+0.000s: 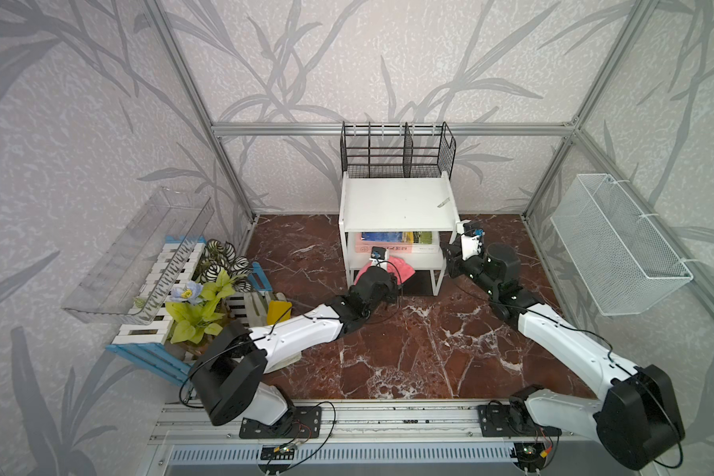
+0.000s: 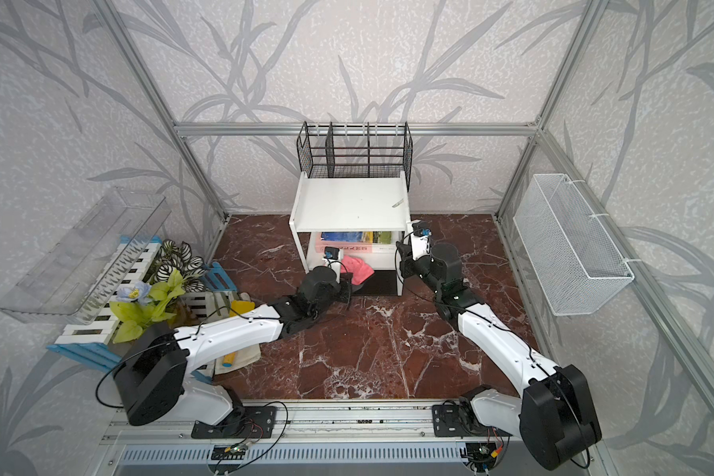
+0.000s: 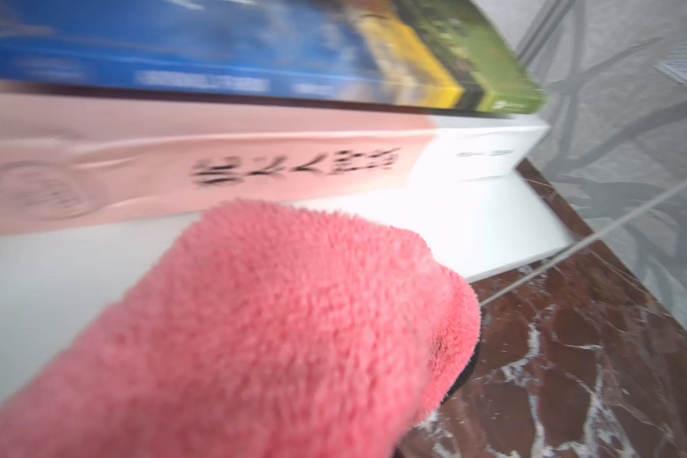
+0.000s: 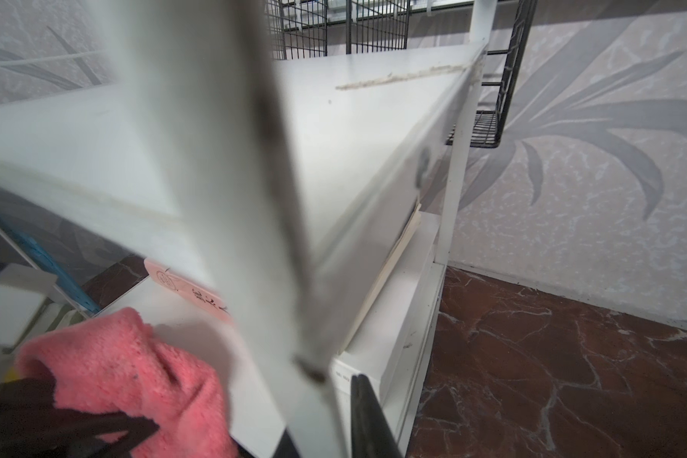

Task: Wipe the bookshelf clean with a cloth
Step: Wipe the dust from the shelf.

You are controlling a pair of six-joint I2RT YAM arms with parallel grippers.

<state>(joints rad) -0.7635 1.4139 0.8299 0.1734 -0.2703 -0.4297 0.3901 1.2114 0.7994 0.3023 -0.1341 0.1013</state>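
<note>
The left gripper (image 1: 385, 270), closed tight on the cloth (image 1: 402, 266), holds it on the near edge of the lower board of the bookshelf (image 1: 396, 204). The right gripper (image 1: 450, 249) clamps the right front post. Best to wipe flat and stop before the books (image 1: 396, 242) behind.

Between the two arms the counter (image 1: 413, 354) lies open right up to the front of the bookshelf (image 1: 400, 204). On its middle board the books (image 1: 396, 243) fill the back and leave only a front strip, low under the top board. The cloth (image 1: 400, 266), with the left arm (image 1: 306, 325) behind it, takes up much of that strip. The right gripper (image 1: 449, 251) is clamped on the front right post (so that corner is blocked). Above the top board there is room, bounded behind by the black wire rack (image 1: 396, 152). Left of the shelf, bare counter runs to the plant crate (image 1: 174, 288).
</note>
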